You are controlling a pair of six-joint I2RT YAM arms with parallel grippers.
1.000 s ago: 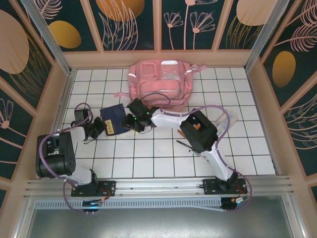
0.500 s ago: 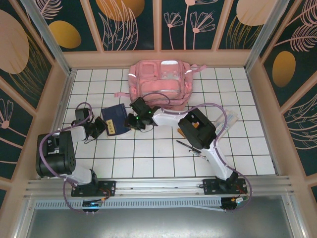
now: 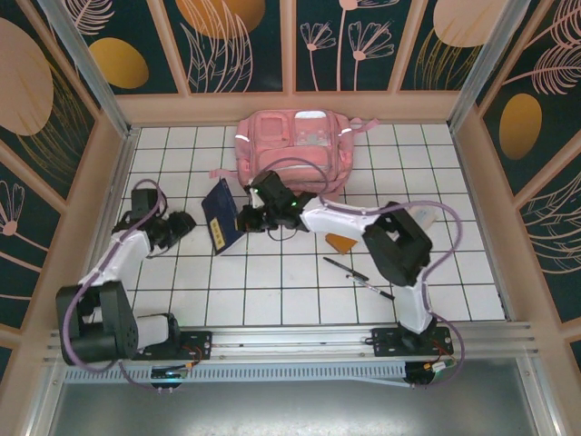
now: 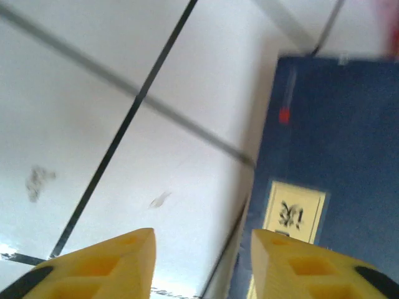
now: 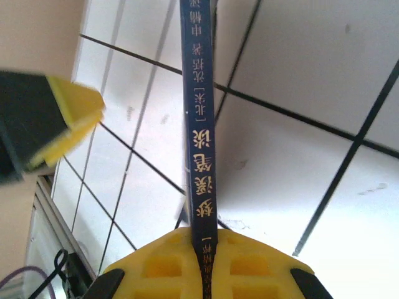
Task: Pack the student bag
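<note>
The student bag point(image 3: 295, 150), a pink backpack, lies at the back of the tiled table. In front of it a dark blue book point(image 3: 221, 218) stands tilted up on its edge. My right gripper point(image 3: 245, 218) is shut on the book's right side; in the right wrist view the yellow fingers point(image 5: 156, 268) pinch the spine point(image 5: 198, 124) with gold lettering. My left gripper point(image 3: 185, 222) hangs open just left of the book, apart from it. In the left wrist view its fingertips point(image 4: 118, 258) stand spread over white tile, with the book's cover point(image 4: 336, 143) to the right.
A black pen point(image 3: 359, 274) lies on the tiles right of centre. Beside the right arm are an orange piece point(image 3: 340, 242) and a white object point(image 3: 423, 215). Dark patterned walls point(image 3: 109, 173) close in the table on three sides.
The left gripper opened and rose. The right gripper closed on the book's spine and raised it from flat onto its edge.
</note>
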